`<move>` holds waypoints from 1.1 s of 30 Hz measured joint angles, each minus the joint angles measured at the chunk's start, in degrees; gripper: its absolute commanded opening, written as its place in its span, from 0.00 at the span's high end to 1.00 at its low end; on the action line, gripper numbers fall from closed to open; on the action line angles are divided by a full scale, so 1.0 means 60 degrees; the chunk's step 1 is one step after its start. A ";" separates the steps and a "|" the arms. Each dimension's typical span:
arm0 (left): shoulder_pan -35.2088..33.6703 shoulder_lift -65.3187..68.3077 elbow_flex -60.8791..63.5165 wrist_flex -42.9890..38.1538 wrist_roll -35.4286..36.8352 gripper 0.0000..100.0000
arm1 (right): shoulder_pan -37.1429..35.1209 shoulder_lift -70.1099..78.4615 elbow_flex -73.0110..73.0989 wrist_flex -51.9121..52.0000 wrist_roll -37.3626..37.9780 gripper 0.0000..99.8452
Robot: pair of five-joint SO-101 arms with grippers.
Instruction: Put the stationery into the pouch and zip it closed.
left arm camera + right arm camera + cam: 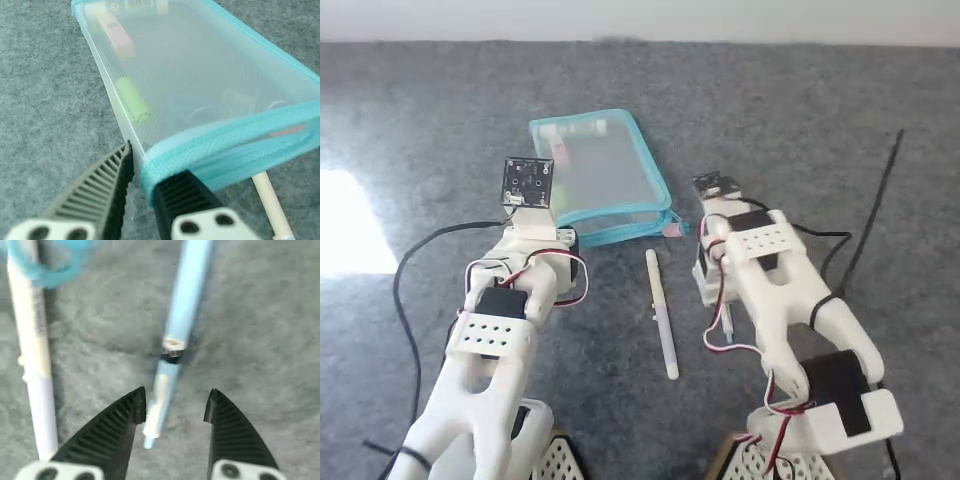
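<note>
The clear pouch (pixel 600 175) with teal trim lies flat at mid-table and holds a green marker (pixel 133 100) and a pink eraser (pixel 118 39). My left gripper (pixel 150 167) is shut on the pouch's (pixel 200 90) near teal corner. A white pen (pixel 661 312) lies on the mat between the two arms. A light-blue pen (pixel 177 325) lies beside it, partly under the right arm, with its tip (pixel 727 325) showing in the high view. My right gripper (pixel 177 395) hangs open just above the blue pen's end, one finger on each side. The white pen (pixel 31 350) lies beside those fingers.
The pouch's pink zipper pull (pixel 672 228) sits at its corner nearest the right arm. Cables (pixel 880 200) trail over the grey mat (pixel 820 120) beside both arms. The mat stretches bare to the far right and far left.
</note>
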 measured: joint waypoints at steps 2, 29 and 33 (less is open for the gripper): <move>0.0000 0.0000 0.0000 0.0000 0.0000 0.99 | -0.0234 0.0000 0.0205 -0.0059 0.0000 0.81; 0.0000 0.0000 0.0000 0.0000 0.0000 0.99 | 0.2139 -0.1905 -0.0440 0.2154 0.1538 0.99; 0.0000 0.0000 0.0000 0.0000 0.0000 0.99 | 0.1861 -0.3692 -0.1187 0.3897 0.2637 0.99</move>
